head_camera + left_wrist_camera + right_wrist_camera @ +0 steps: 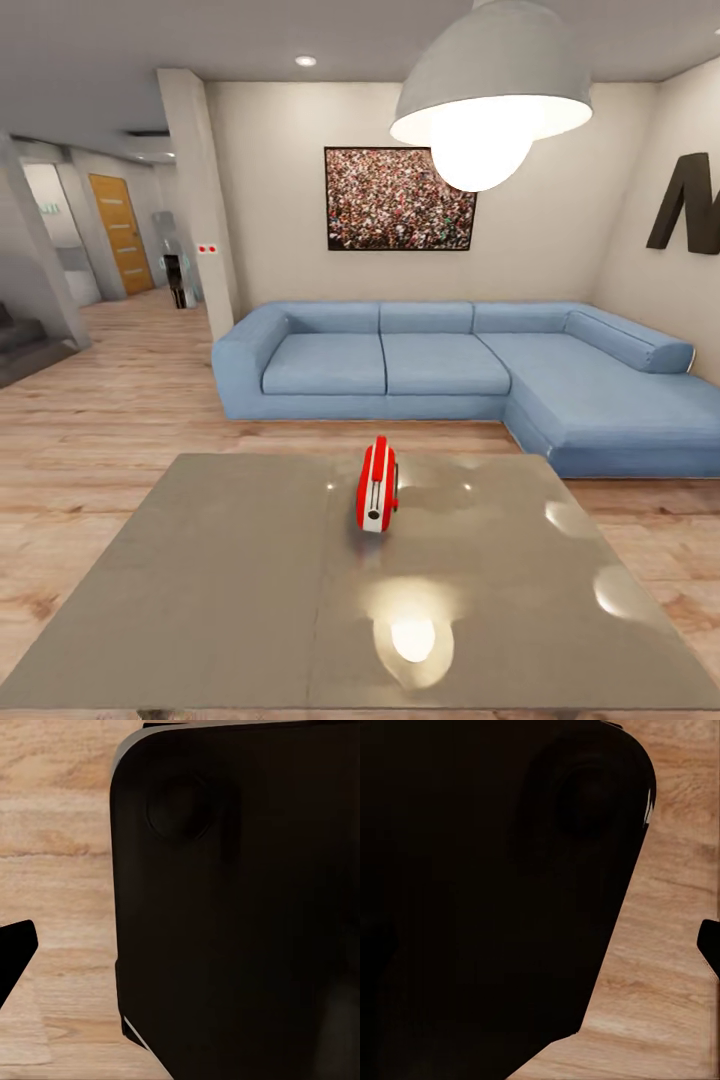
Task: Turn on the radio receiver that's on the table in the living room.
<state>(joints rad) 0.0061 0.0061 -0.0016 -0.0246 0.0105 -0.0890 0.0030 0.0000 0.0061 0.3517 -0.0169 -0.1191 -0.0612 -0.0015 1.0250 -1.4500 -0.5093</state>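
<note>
One radio stood on edge on the table, near the middle of its far half, its narrow red end with white trim facing the camera. The glossy top mirrored the one pendant lamp as a bright patch just in front of the radio, with two smaller glints toward the right edge.

Behind the table, one blue L-shaped sofa ran along the back wall and down the right side, well apart from the table. One crowd picture hung above it. One ceiling spot glowed further back. To the left, a hallway held one orange door.

Each wrist view showed a dark body panel over plank floor, with a black tip at the edge; whether either gripper was clenched or released could not be told.
</note>
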